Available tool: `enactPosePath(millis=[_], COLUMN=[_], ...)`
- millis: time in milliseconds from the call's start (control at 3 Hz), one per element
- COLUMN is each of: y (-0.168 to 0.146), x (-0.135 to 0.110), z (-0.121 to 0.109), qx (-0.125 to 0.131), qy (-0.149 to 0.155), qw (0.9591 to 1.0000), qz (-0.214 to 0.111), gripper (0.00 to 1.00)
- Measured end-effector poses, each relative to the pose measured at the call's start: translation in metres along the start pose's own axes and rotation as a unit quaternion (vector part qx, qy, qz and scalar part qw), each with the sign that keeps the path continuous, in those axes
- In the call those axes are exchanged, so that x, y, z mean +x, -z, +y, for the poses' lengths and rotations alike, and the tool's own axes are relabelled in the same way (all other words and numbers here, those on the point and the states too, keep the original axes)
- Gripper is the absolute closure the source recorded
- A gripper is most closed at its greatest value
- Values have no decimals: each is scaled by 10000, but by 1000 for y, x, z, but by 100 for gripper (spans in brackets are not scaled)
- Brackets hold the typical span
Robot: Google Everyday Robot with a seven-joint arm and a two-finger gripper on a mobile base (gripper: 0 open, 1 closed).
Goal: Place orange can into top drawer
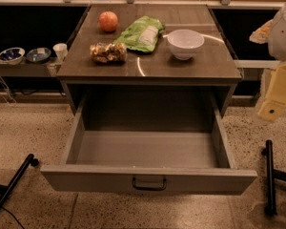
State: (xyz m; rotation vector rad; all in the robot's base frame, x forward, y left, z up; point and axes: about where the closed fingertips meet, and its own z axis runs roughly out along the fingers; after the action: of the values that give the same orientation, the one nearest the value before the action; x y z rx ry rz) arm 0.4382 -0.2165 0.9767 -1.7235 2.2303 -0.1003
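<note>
Looking down on the dark grey-brown counter [190, 66], I see the orange can [108, 52], a stubby, lumpy, shiny packet mottled brown and tan, lying near the front left. Behind it sits a smooth round orange fruit [108, 21]. A flat green bag [142, 33] lies just beside the can to the right, then a white bowl [185, 43]. The wide shallow grey top drawer [148, 178], with its small dark metal handle [149, 183], stands pulled out below. My tool [276, 97] hangs at the right edge, off the counter and well apart from the can. I cannot tell how far open it is.
</note>
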Motion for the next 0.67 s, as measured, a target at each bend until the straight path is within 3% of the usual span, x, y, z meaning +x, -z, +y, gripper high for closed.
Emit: enactPosePath(millis=[333,667], y=[-1,-19], x=[-2,-51], z=[-1,-22], qx=[-2,-51], qy=[22,481], qw=[10000,9988], qz=[5,95], gripper=[0,0])
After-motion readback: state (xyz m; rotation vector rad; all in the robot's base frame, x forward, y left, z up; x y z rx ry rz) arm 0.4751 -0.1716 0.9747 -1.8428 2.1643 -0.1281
